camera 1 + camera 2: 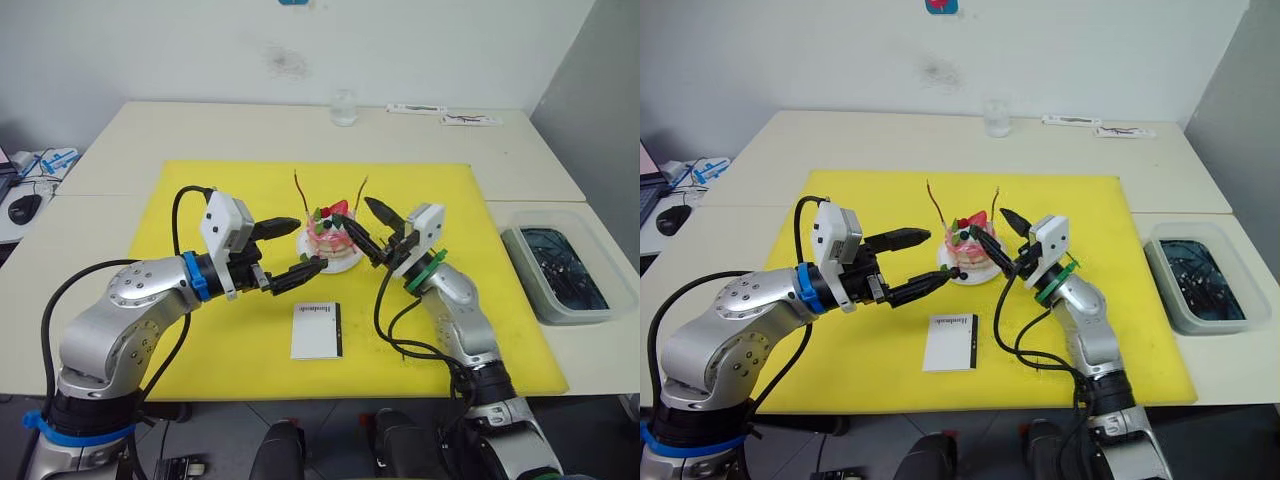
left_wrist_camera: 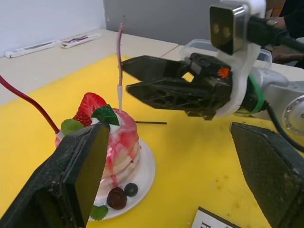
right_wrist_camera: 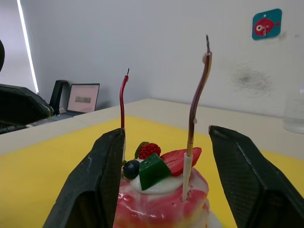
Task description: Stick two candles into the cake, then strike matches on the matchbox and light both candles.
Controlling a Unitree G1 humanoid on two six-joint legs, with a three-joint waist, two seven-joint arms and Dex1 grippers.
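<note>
On the yellow mat, both candles (reddish (image 3: 123,102), golden-brown (image 3: 197,99)) stand in the cake (image 1: 330,240), flanked by the left gripper (image 1: 290,250) and right gripper (image 1: 366,228), jaws wide and empty; careless withdrawal could topple them.

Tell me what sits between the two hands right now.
The cake on its white plate, both candles already standing in it, sits between the left hand and the right hand, seen in the left eye view.
</note>
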